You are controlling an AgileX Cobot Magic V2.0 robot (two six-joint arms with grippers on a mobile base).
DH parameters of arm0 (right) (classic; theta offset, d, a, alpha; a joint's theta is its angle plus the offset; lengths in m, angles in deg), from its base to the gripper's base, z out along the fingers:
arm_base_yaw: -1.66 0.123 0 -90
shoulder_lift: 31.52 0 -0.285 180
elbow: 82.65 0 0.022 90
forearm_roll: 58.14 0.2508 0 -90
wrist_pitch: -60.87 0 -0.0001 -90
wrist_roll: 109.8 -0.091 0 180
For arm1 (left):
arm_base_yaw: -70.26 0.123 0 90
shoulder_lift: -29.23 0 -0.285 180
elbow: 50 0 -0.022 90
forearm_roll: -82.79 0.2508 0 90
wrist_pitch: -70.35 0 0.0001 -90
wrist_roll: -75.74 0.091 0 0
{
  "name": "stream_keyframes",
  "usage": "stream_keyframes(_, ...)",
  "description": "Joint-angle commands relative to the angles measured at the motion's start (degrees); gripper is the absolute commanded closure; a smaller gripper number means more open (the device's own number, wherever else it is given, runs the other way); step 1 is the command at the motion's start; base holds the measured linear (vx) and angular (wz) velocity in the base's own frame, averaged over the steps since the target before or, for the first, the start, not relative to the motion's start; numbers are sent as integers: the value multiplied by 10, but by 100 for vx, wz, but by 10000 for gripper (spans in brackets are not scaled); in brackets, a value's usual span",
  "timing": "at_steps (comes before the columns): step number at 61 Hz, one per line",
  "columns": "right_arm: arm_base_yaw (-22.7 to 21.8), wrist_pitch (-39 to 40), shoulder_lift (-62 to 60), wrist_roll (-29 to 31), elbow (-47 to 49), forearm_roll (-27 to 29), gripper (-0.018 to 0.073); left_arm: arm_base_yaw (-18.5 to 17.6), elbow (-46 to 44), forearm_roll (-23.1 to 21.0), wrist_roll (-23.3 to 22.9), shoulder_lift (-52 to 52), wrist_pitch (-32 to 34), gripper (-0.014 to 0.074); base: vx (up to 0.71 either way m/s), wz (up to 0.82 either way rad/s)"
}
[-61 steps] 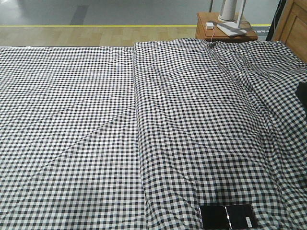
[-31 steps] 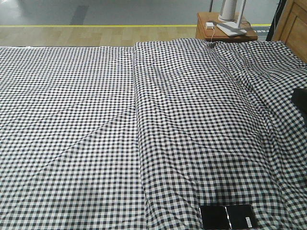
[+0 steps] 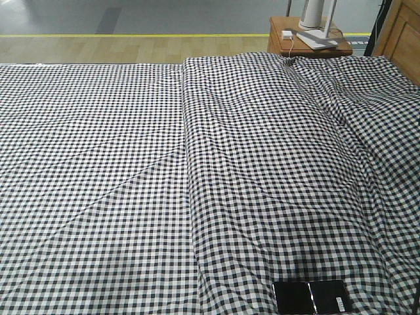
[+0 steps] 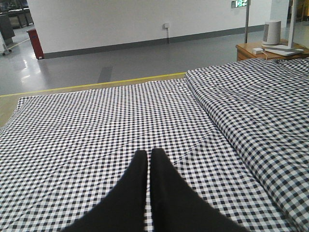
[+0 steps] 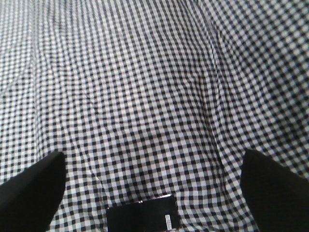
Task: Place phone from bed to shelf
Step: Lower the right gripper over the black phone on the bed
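Observation:
The phone (image 3: 311, 296), a glossy black slab with a middle crease and a small white sticker, lies flat on the checked bed (image 3: 131, 164) near its front edge. In the right wrist view the phone (image 5: 142, 220) sits low in the picture, below and between the two wide-apart black fingers of my right gripper (image 5: 152, 154), which is open and hovers above it without touching. My left gripper (image 4: 148, 153) is shut on nothing, over the flat left part of the bed (image 4: 96, 125). The shelf is out of view.
A long raised fold (image 3: 187, 151) runs front to back down the sheet. A small wooden nightstand (image 3: 307, 41) with a white device and a charger stands behind the bed. Wooden panelled furniture (image 3: 403, 33) fills the far right corner. Grey floor (image 4: 120, 58) lies beyond.
The dark part of the right arm at the right edge of the front view has left that view. The phone has not moved.

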Motion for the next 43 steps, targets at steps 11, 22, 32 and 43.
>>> stream_keyframes(11, -113, 11, 158, 229, 23, 188, -115, -2, -13, -5, -3, 7, 42, 595, 0, 0)
stream_keyframes(22, -161, -20, 288, 383, 23, 299, -109, -2, -13, -5, -3, 7, 42, 595, 0, 0)
stream_keyframes(32, -168, -48, 403, 472, 23, 335, -103, -2, -13, -5, -3, 7, 42, 595, 0, 0)
stream_keyframes(43, -168, -56, 515, 530, 23, 339, -96, -2, -13, -5, -3, 7, 42, 595, 0, 0)
